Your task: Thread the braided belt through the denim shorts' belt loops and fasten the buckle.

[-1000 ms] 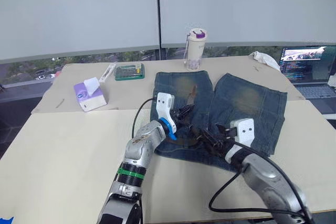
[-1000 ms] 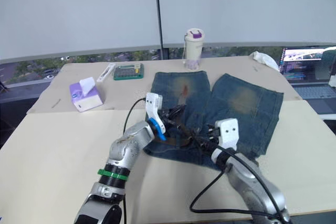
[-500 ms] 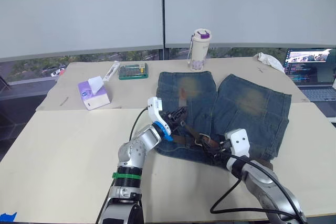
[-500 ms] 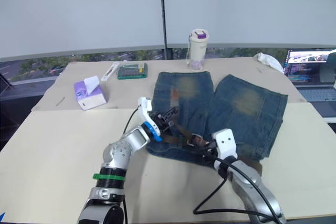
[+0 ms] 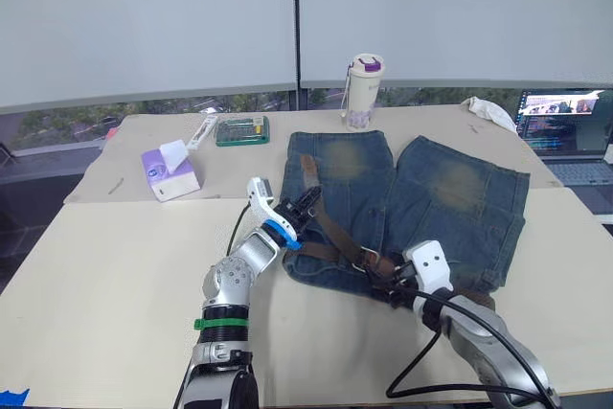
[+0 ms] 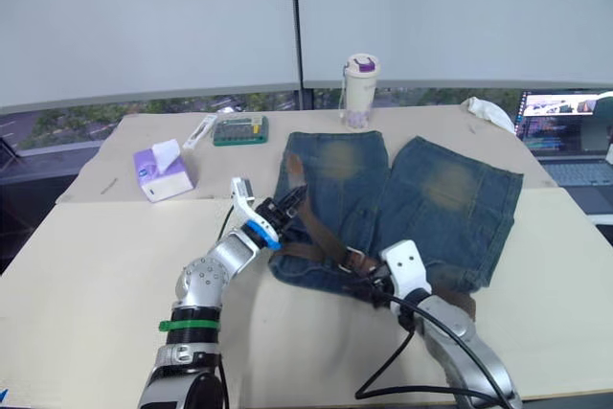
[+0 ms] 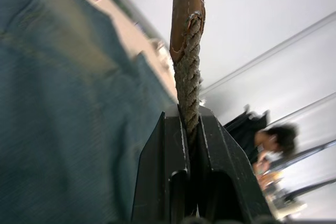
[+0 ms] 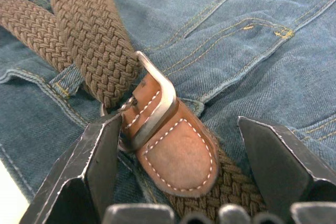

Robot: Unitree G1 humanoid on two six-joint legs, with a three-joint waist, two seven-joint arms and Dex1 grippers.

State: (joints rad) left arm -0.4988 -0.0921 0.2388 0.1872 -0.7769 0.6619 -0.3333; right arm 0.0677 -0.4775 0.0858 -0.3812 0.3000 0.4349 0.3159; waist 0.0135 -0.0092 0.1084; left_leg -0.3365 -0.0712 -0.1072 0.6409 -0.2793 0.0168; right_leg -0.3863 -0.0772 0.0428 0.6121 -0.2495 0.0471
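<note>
Braided belt (image 5: 337,233), one, lies across the waistband of the one pair of denim shorts (image 5: 450,193) spread on the table (image 5: 115,265). Left gripper (image 5: 305,204) clamps the belt's braid just behind the tapered leather tip between closed fingers, over the shorts' left leg. Right gripper (image 8: 181,145) stands spread wide, one finger either side of the silver buckle (image 8: 155,100), gripping nothing. Beyond the shorts: one lidded tumbler (image 5: 362,91), one green case (image 5: 239,130), one tissue box (image 5: 170,170), one laptop (image 5: 567,131), one white cloth (image 5: 490,110)
</note>
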